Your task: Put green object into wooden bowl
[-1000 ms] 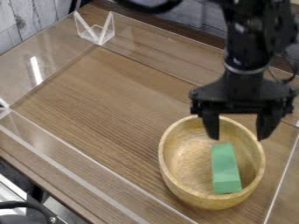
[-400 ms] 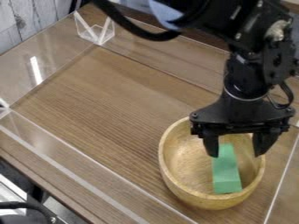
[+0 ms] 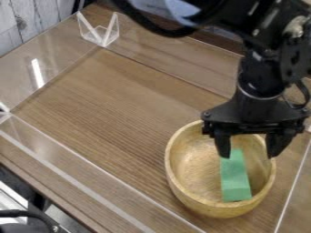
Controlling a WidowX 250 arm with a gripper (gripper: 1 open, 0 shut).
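The green block (image 3: 234, 177) lies inside the wooden bowl (image 3: 186, 178), on its right half, long side running toward the camera. The bowl stands at the table's front right. My black gripper (image 3: 254, 144) hangs open just above the bowl, its two fingers (image 3: 226, 143) spread on either side of the block's far end. The fingers hold nothing. The arm rises out of the frame at the upper right.
The wooden table (image 3: 122, 109) is ringed by a low clear plastic wall (image 3: 36, 146). A clear bracket (image 3: 97, 29) stands at the back left corner. The bowl sits close to the right wall.
The gripper has stayed open over the bowl and shifted slightly to the right. The arm above it has turned. The green block has stayed in the bowl.
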